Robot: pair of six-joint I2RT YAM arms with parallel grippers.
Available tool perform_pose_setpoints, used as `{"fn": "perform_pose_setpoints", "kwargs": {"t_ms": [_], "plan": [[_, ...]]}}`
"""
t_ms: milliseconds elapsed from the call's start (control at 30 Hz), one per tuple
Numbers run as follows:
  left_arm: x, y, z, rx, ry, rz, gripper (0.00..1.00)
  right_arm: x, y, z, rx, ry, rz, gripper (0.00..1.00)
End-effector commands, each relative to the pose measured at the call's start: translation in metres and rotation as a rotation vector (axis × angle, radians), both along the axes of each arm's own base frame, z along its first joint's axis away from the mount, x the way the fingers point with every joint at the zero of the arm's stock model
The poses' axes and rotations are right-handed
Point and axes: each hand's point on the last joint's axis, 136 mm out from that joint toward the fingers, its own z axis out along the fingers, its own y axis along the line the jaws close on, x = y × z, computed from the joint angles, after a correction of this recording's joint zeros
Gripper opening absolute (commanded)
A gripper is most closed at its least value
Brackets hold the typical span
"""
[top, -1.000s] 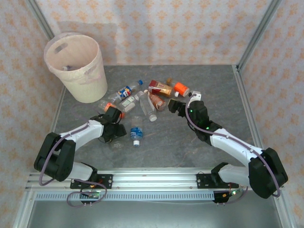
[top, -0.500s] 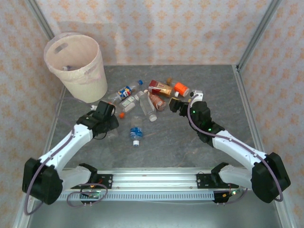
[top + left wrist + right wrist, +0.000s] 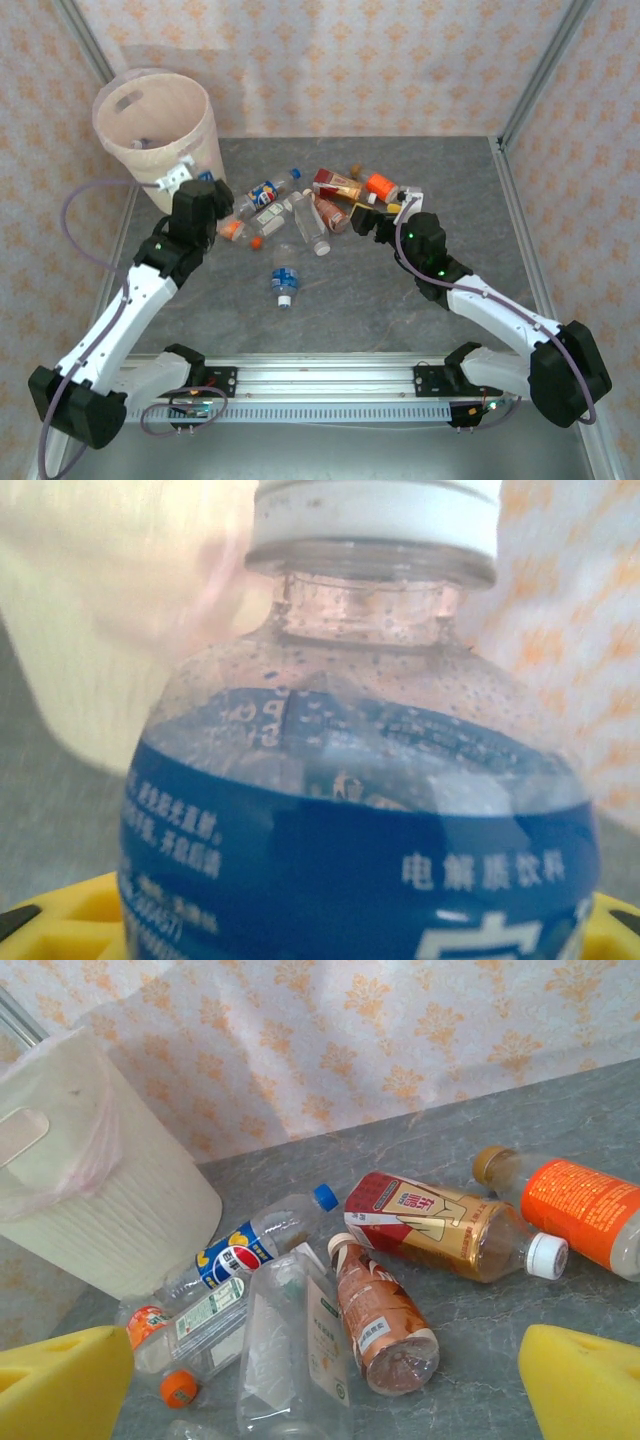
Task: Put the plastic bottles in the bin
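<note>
Blue-labelled and beaded with droplets, one bottle is sitting pinched between the yellow pads of the left end effector. That end effector is hanging raised just beside the near wall of the bin, not yet over its mouth. This bottle is on its way in rather than dropped, and the task is looking early to me. Something small is showing at the bin's bottom, too tiny to name, while most of the load is lying as a heap on the grey worktop. In the heap are lying a Pepsi bottle, a red-gold bottle, a brown bottle, an orange bottle and a clear bottle, with a lone bottle resting apart, nearer the arms. The right end effector is hovering high at the heap's right edge, pads spread wide and gripping nothing. The bin's rim is probably needing clearing first. The heaped bottles are touching and overlapping, so lifting one is likely going to nudge its neighbours.
</note>
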Motion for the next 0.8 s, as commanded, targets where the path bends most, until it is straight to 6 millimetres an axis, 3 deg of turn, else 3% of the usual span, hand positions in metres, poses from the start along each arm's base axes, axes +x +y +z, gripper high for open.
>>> {"fn": "perform_pose_setpoints", "kwargs": {"t_ms": [0, 133, 300, 533, 767], "plan": [[0.019, 0.025, 0.092, 0.075, -0.243, 0.109, 0.37, -0.004, -0.001, 0.02, 0.046, -0.047, 0.009, 0.99], [0.039, 0.047, 0.134, 0.124, -0.302, 0.16, 0.37, -0.007, -0.009, 0.02, 0.047, -0.052, -0.019, 0.99], [0.057, 0.101, 0.158, 0.166, -0.377, 0.335, 0.37, -0.011, -0.015, 0.021, 0.04, -0.055, -0.037, 0.99], [0.074, 0.175, 0.154, 0.156, -0.394, 0.503, 0.38, -0.014, -0.021, 0.025, 0.049, -0.057, -0.059, 0.99], [0.101, 0.215, 0.119, 0.195, -0.222, 0.547, 0.39, -0.015, -0.025, 0.027, 0.053, -0.055, -0.076, 0.99]]}}
